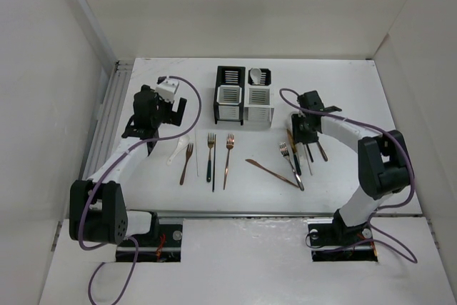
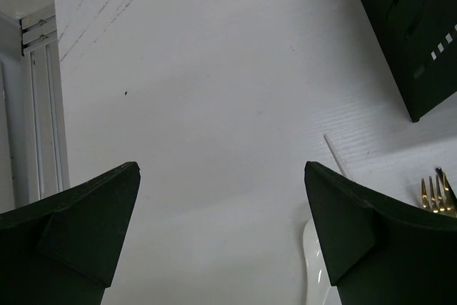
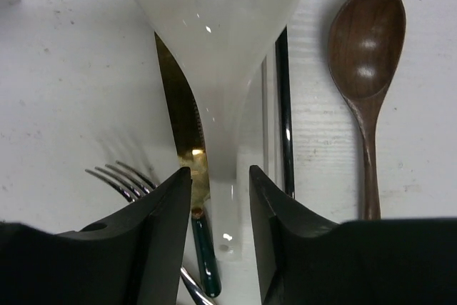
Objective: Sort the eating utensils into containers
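Bowl tip of white spoon (image 3: pixel 214 48) beyond top edge

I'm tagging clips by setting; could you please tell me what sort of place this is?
Probably a robot test cell rather than a kitchen: plain white panels box in a white table, two arms are bolted at its near edge, and forks lie in a row before slotted holders.

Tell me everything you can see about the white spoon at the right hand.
The white spoon is glossy, like ceramic or plastic, with a broad bowl narrowing to a slim handle. The right hand is closing around the handle, bowl pointing away from the wrist. It lies over a copper knife and a black chopstick, beside a brown spoon.
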`<state>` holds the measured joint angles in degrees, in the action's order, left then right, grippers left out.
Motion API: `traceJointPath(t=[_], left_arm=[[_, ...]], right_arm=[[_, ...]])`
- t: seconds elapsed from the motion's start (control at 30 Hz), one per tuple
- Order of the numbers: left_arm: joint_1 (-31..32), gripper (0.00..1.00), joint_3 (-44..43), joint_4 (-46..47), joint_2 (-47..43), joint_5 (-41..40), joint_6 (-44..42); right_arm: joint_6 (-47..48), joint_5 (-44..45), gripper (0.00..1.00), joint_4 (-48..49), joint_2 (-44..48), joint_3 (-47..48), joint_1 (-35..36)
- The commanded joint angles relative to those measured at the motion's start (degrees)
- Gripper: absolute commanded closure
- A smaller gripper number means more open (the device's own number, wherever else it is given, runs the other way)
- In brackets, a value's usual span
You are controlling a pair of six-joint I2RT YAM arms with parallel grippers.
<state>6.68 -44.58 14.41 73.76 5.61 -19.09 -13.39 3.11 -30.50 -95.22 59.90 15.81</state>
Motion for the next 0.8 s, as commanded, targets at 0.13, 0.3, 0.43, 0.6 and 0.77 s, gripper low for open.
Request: traceJointPath(t=[0.13,0.3,0.43,0.6,0.77], left_arm=[[0.1,0.00,0.9,-0.3,-2.5,-0.1,-3.5],[0.6,0.00,1.4,-0.3,-2.5,-0.1,-3.5],[0.6,0.00,2.0,-0.8,-3.0,-0.1,-3.5],[0.6,0.00,2.0,-0.8,-3.0,0.5,-3.5],[0.6,0.00,2.0,-0.3,-2.5,0.5,-3.5]], right_arm=[[1.6,-0.6,0.62,3.0,-5.3,3.6,0.2],[2.1,0.7,0.83,2.4,-6.7,5.2,0.2],[2.1,1.8,1.00,1.8,-4.8,5.2,0.2],[3.2,3.7,1.00,0.3,0.5,6.5,0.7],[0.9,7.6,1.00,3.2,8.7,8.5,1.8]])
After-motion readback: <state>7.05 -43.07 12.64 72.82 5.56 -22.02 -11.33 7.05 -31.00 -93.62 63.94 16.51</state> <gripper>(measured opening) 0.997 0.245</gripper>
